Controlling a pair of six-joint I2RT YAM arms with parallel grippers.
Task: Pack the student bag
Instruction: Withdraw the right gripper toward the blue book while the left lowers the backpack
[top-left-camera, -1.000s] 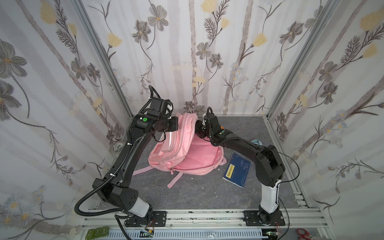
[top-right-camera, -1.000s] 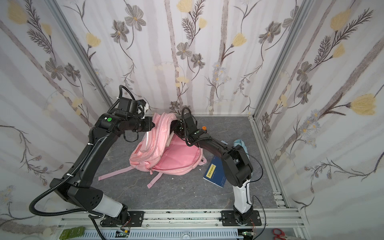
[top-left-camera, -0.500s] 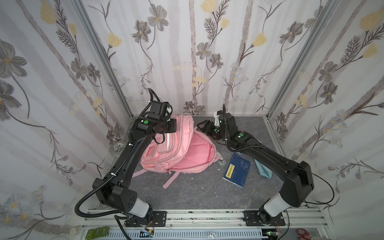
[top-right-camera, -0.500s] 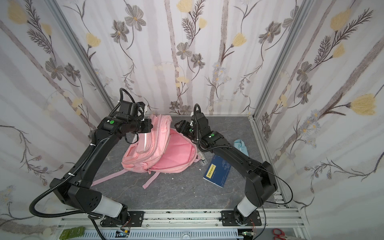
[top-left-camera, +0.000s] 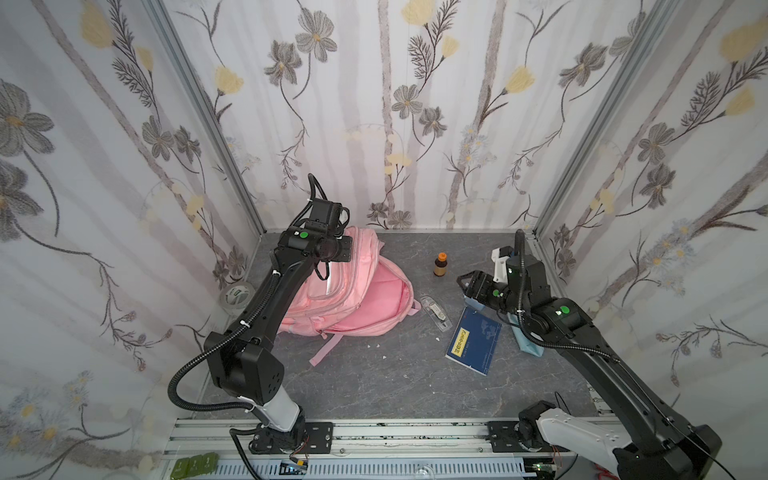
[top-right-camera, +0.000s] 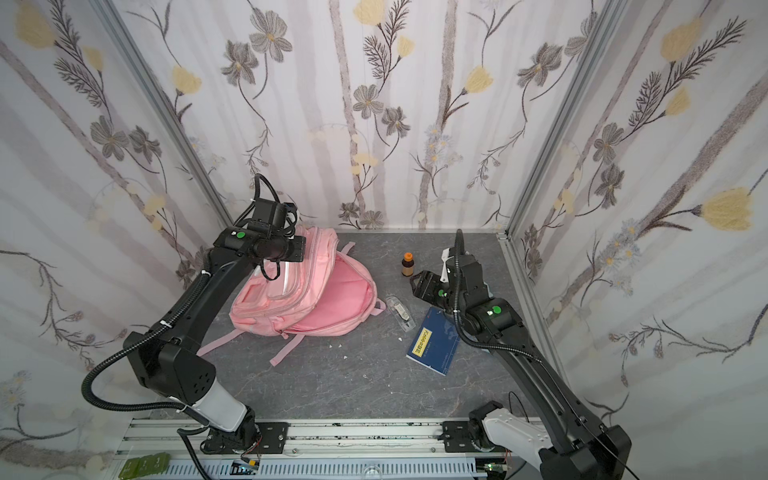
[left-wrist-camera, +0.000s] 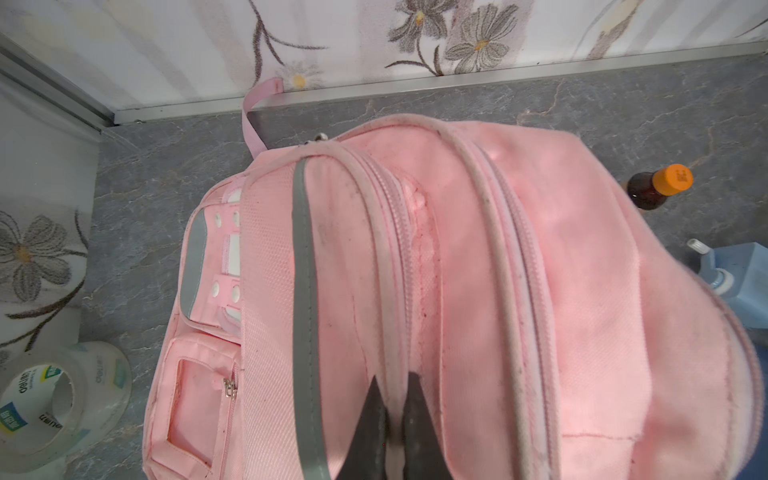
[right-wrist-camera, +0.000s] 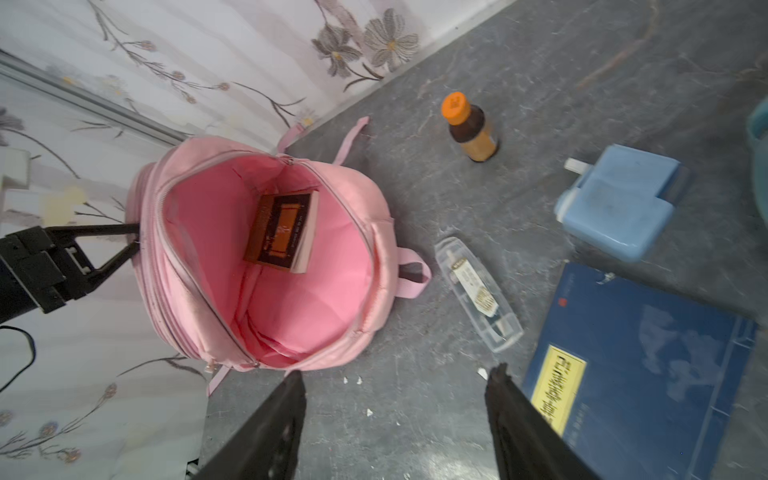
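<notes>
The light-blue pouch (top-left-camera: 528, 345) lies toward the front, mostly hidden under the right arm, just beside the blue book (top-left-camera: 473, 340). The right gripper (right-wrist-camera: 397, 374) hangs above the floor, jaws wide apart, nothing between them. A clear plastic case (top-left-camera: 435, 313) lies between the book and the student bag (top-left-camera: 374, 299). The bag lies left of middle with its mouth open, and only the right wrist view shows the brown book (right-wrist-camera: 282, 228) inside. The left gripper (left-wrist-camera: 392, 380), covered by its own arm in both top views, is closed tightly on the bag's zipper edge. A tape roll (left-wrist-camera: 54, 399) sits near the left wall. Bare grey floor spreads in front of the bag. A brown bottle (top-left-camera: 440, 264) stands alone toward the far wall
</notes>
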